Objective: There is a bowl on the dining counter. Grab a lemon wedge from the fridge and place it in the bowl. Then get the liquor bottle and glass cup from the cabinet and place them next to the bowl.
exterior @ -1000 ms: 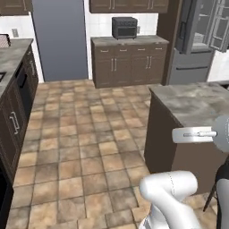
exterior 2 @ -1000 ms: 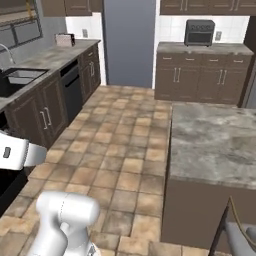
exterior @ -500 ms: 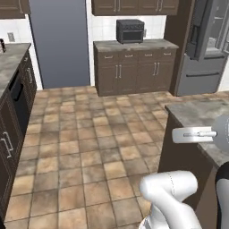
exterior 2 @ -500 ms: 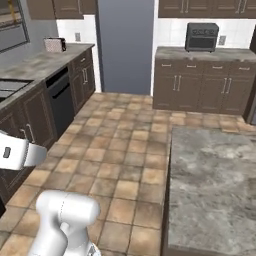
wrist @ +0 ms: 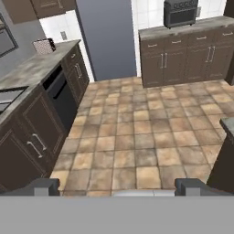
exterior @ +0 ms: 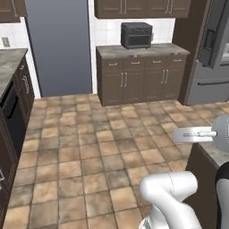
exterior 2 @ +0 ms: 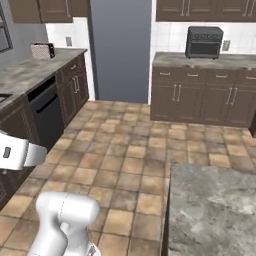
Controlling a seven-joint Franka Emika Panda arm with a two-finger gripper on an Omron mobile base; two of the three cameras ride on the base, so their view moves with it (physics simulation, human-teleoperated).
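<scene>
Left base view: shifted wholesale against a second ago, so read as the base driving, not as things moving. Closer now to the far wall: toaster oven (exterior: 136, 35) and the brown drawer units (exterior: 143, 78) under it much bigger in frame. Fridge (exterior: 214, 53) pushed out to the right edge, larger than before, only a strip of steel door, dark handle and lower drawer in frame. Looks open from what shows. Dining counter (exterior: 214, 157) slid down into the lower right corner, just a sliver of marble surface over the dark base.

Right base view: same story. More of the left-hand worktop with the small toaster (exterior 2: 42, 50), marble corner of the dining counter (exterior 2: 215, 210) at lower right, bare where visible.

Hand view: hand (wrist: 118, 188) pointed out and down over the tiled floor (wrist: 137, 137), fingertips spread wide, nothing between them, nothing held.

Meaning for the task: still in the approach leg of step one. Closing on the fridge but not squared to it, probably needs a turn to the right before any reach inside. Lemon wedge presumably behind those doors, no door to open first. Bowl drop, bottle and cup all still ahead.
</scene>
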